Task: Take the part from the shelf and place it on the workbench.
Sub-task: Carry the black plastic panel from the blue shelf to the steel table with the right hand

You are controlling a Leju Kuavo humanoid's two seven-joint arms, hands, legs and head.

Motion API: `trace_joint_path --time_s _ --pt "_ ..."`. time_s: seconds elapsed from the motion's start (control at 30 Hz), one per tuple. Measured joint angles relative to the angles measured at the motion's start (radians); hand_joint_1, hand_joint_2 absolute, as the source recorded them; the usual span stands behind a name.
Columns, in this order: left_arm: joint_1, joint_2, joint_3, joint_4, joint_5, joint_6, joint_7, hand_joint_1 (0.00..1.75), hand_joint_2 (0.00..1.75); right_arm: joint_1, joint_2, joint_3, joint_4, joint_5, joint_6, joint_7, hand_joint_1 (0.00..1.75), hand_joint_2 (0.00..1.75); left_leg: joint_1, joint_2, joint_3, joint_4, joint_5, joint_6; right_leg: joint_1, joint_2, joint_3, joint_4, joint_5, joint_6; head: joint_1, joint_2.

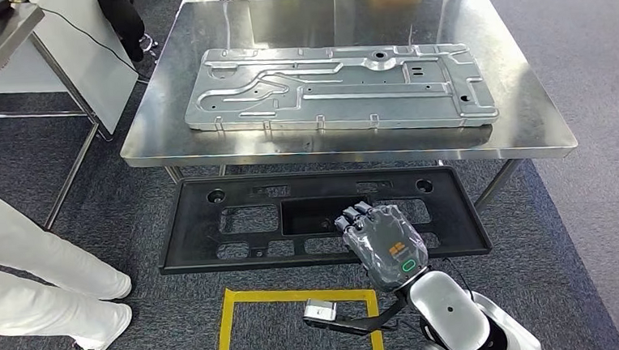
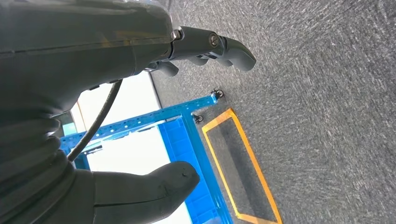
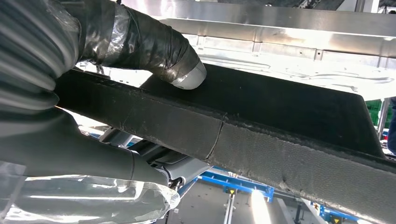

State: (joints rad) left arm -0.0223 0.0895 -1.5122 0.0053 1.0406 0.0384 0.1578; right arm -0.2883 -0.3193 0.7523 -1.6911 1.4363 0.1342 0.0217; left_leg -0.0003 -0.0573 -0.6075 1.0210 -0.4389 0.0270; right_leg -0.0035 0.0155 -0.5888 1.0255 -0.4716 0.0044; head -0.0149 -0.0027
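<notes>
My right hand (image 1: 385, 247) holds the big black part (image 1: 322, 216) by its near long edge. In the right wrist view my thumb (image 3: 154, 46) presses on one face of the part (image 3: 261, 116) and my fingers (image 3: 93, 156) wrap under the other. My left hand (image 2: 93, 116) hangs by my side with nothing in it, fingers apart.

The part is out in front of my right hand, flat and low, just ahead of the shiny metal surface (image 1: 530, 121) and, I think, above its top. It is not on the surface yet.

A long silver plate (image 1: 340, 86) already lies on the surface, beyond my hand. It takes up most of the middle. I think I need to keep the part above the front rim, so it does not bump the rim. Then I push it forward and keep it level, because I hold it on one edge only and it could tip.

The bare strip of surface in front of the plate is thin. A person's legs (image 1: 36, 273) stand far off to the left of my hand, so I should not swing that way.
</notes>
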Motion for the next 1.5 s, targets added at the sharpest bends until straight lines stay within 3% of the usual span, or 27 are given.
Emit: trace_joint_path --time_s 1.5 --pt "0.002 0.003 0.019 0.000 0.002 0.008 0.004 0.00 1.75 0.032 0.006 0.017 -0.002 0.036 -0.009 0.019 1.75 1.75 0.000 0.000 0.000 0.000 -0.001 0.000 0.000 0.000 0.000 0.000 -0.001 -0.001 0.000 0.000"
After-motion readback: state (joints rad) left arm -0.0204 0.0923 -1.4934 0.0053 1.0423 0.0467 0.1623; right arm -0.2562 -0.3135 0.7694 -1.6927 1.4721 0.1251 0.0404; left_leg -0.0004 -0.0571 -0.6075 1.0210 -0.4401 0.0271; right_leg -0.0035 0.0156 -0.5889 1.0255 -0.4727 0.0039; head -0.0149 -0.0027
